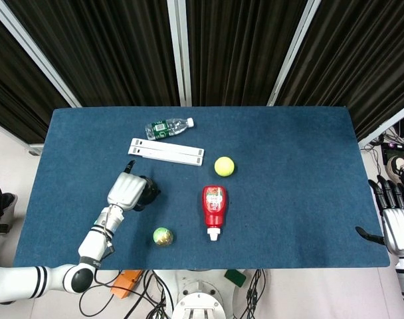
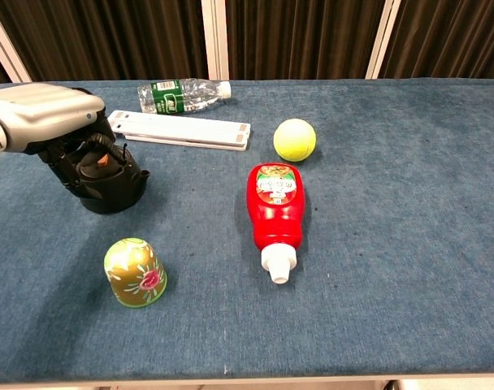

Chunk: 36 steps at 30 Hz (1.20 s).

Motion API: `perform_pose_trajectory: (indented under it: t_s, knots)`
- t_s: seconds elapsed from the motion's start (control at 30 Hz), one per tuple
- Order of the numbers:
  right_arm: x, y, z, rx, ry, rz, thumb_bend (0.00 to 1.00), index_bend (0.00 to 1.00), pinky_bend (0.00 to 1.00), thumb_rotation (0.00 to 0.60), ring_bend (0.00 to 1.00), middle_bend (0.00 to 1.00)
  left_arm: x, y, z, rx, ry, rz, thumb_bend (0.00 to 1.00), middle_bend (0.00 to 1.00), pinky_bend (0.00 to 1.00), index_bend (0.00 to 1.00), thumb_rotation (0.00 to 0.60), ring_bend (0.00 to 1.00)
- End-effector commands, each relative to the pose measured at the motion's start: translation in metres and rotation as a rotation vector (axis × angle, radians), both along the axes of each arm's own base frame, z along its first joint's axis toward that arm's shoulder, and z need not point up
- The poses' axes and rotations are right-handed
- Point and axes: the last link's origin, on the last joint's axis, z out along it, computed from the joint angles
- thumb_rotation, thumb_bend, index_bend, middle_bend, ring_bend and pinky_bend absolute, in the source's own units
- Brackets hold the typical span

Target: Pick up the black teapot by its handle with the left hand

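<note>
The black teapot [image 2: 115, 190] stands on the blue table [image 1: 288, 153] at the left, its orange lid knob just visible under my fingers. My left hand [image 2: 50, 119] sits low over the pot's top, with its dark fingers [image 2: 71, 165] curled around the handle. In the head view my left hand [image 1: 127, 191] covers most of the teapot [image 1: 149, 193]. The pot rests on the cloth. My right hand [image 1: 399, 220] hangs off the table's right edge, fingers spread and holding nothing.
A red ketchup bottle [image 2: 275, 207] lies mid-table with a yellow tennis ball [image 2: 294, 139] behind it. A green-gold cup [image 2: 134, 272] stands upside down in front of the teapot. Behind the teapot lie a white bar [image 2: 182, 129] and a water bottle [image 2: 184, 94].
</note>
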Motion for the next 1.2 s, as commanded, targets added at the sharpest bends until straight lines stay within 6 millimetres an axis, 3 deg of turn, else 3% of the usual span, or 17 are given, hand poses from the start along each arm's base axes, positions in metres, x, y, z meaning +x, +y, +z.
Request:
perform_pose_trajectory:
  t_s: [0.03,0.1,0.17,0.33,0.43,0.57,0.7,1.03,1.2]
  knots:
    - [0.0,0.0,0.0,0.0,-0.001,-0.001,0.12,0.0,0.0,0.6,0.0,0.0,-0.001,0.001,0.0,0.0,-0.015,0.009,0.09,0.92,0.0,0.87,0.595,0.81]
    - [-0.001,0.0,0.0,0.0,-0.003,-0.001,0.12,0.0,0.0,0.6,0.0,0.0,-0.002,0.002,0.001,-0.005,-0.032,0.017,0.09,0.97,0.0,0.91,0.549,0.85]
    - [-0.001,0.0,0.0,-0.003,-0.005,-0.001,0.12,0.0,0.0,0.6,0.0,0.0,-0.002,0.004,0.002,-0.009,-0.057,0.031,0.08,0.99,0.0,0.95,0.456,0.88]
    - [-0.002,0.0,0.001,-0.007,-0.008,-0.003,0.12,0.0,0.0,0.6,0.0,0.0,-0.002,0.009,0.006,-0.013,-0.136,0.062,0.04,1.0,0.0,1.0,0.123,0.95]
    - [-0.003,0.0,0.002,-0.011,-0.01,-0.005,0.12,0.0,0.0,0.6,0.0,0.0,-0.002,0.011,0.009,0.004,-0.168,0.058,0.03,1.0,0.0,1.0,0.048,0.96]
    - [-0.003,-0.001,0.004,-0.022,-0.012,0.0,0.12,0.0,0.0,0.6,0.0,0.0,-0.003,0.015,0.015,0.048,-0.191,0.045,0.03,1.0,0.03,1.0,0.043,0.98]
    - [-0.002,-0.001,0.006,-0.027,-0.009,0.006,0.12,0.0,0.0,0.6,0.0,0.0,-0.004,0.017,0.021,0.095,-0.188,0.029,0.07,1.0,0.14,1.0,0.053,1.0]
    - [-0.002,0.001,0.003,-0.019,-0.016,0.01,0.12,0.0,0.0,0.6,0.0,0.0,-0.009,0.022,0.041,0.2,-0.189,0.029,0.22,1.0,0.37,1.0,0.257,1.0]
    - [-0.002,0.002,0.001,-0.016,-0.018,0.01,0.12,0.0,0.0,0.6,0.0,0.0,-0.011,0.024,0.046,0.23,-0.192,0.032,0.27,1.0,0.46,1.0,0.304,1.0]
